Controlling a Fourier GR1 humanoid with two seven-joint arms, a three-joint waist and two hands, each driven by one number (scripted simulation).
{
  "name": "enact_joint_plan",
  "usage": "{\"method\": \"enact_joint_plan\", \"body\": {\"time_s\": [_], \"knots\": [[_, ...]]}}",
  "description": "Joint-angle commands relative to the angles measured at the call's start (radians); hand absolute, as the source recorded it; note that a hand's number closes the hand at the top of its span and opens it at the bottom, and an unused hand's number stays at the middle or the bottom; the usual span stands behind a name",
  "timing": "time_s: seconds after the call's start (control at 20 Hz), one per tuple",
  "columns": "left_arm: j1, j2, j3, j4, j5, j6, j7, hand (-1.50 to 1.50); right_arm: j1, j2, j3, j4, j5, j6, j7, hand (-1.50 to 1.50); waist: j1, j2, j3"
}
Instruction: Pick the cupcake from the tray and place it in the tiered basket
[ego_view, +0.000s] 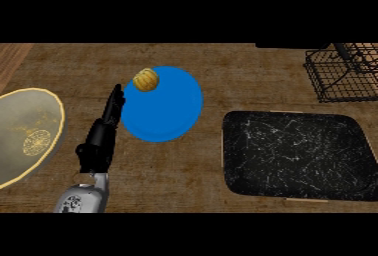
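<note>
At about eleven o'clock on the blue plate (164, 107) sat the cupcake (146, 79), right at the rim and not on the black marbled tray (295, 156), which lay bare at four o'clock on the tabletop (221, 65). The left hand (103, 132) reached in from seven o'clock, its fingers (116, 102) straight and pressed together, tips just beside the plate's nine o'clock edge and short of the cupcake, holding nothing. The right hand did not show.

The risks, as I judged them: straight, unspread fingers arriving side-on could nudge the cupcake off the rim or slide the plate rather than enclose the cake, so they would need to spread first. The tiered basket (345, 70) stood at two o'clock, well apart from the cupcake and across the tray; a carry by the left hand would be a long cross-body reach, and the cake could catch the wire edge. A gold-rimmed plate (26, 135) at nine o'clock sat close beside the forearm and might be bumped.
</note>
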Motion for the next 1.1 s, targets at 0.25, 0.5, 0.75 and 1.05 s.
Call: {"method": "enact_joint_plan", "body": {"time_s": [0.25, 0.5, 0.75, 1.05], "knots": [[-0.007, -0.005, 0.004, 0.007, 0.013, -0.006, 0.007, 0.0, -0.059, -0.075, -0.2, 0.113, -0.166, -0.081, -0.034, -1.5, -0.007, 0.0, 0.0], [-0.023, -0.007, 0.003, 0.01, -0.006, 0.009, 0.037, 0.0, -0.031, -0.158, -0.263, 0.144, -0.199, -0.161, 0.018, -1.5, -0.016, -0.001, 0.0], [0.015, 0.031, 0.051, -0.012, 0.046, -0.028, 0.009, 0.0, 0.075, -0.294, -0.4, 0.2, -0.319, -0.086, -0.002, -1.5, -0.033, -0.006, 0.001], [0.039, 0.03, 0.038, -0.039, 0.028, -0.019, 0.021, 0.0, 0.329, -0.43, -0.534, 0.286, -0.435, 0.045, -0.217, -1.5, -0.046, -0.008, 0.004]]}}
